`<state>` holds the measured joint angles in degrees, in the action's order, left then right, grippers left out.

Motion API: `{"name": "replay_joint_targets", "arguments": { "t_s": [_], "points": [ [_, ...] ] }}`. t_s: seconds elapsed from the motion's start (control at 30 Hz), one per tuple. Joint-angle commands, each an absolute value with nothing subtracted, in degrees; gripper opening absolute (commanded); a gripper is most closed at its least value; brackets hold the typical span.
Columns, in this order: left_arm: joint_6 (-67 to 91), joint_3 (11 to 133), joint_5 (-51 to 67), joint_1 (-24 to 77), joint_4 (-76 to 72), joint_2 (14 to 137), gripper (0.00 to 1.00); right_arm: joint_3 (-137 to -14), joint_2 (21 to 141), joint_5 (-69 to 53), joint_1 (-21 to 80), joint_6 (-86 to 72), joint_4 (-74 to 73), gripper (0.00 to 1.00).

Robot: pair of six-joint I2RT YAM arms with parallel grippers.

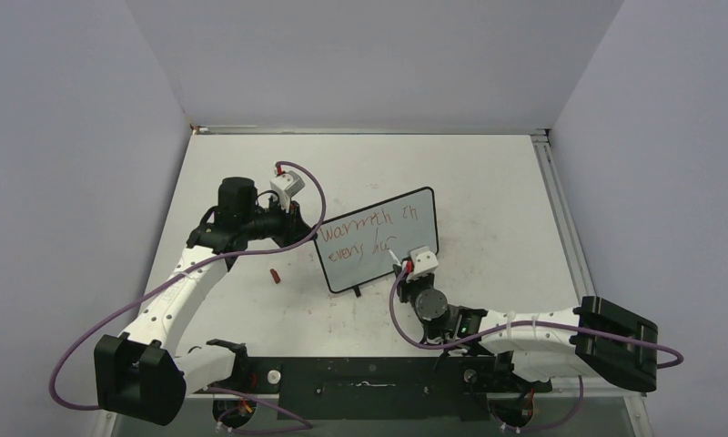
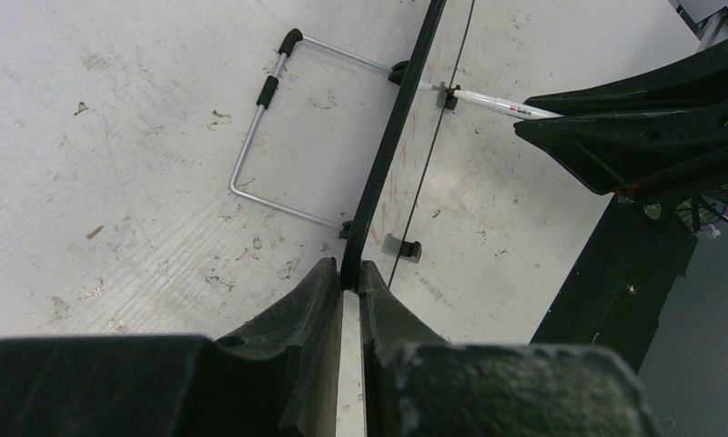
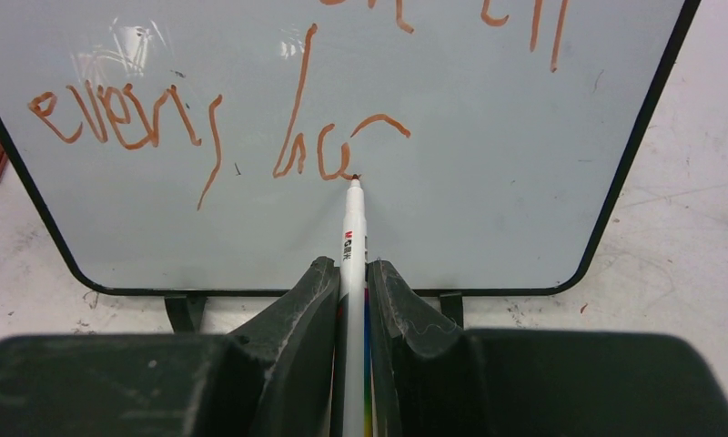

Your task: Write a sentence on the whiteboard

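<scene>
Two tools share the work in the top view: the left tool (image 1: 309, 228) clamps the left edge of the whiteboard (image 1: 353, 273), which stands mid-tabletop (image 1: 497, 191), probably to steady it. The right tool (image 1: 404, 264) holds a marker (image 1: 396, 259) to the second line of the sentence (image 1: 369, 223). From the left wrist, the jaws pinch the thin black frame edge-on, with the wire stand (image 2: 260, 137) behind. From the right wrist, the jaws are shut on the marker, its tip touching the last red stroke, and blank board lies open toward the right frame.
</scene>
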<state>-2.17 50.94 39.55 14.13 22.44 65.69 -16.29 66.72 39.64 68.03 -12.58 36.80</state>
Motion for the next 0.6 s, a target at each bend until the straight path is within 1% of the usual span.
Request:
{"name": "replay_joint_targets", "arguments": {
  "t_s": [0.0,0.33,0.57],
  "points": [
    [-3.22,50.54,38.08,13.89,24.73,66.24,0.00,-16.08,65.57,43.25,68.17,-13.88,36.78,0.05],
    [-3.22,50.54,38.14,13.93,24.71,66.29,0.00,-17.19,63.83,43.58,66.45,-9.90,38.49,0.05],
    [-3.19,50.51,38.14,13.89,24.73,66.18,0.00,-18.28,65.08,42.74,65.51,-8.14,40.32,0.05]
  ]
}}
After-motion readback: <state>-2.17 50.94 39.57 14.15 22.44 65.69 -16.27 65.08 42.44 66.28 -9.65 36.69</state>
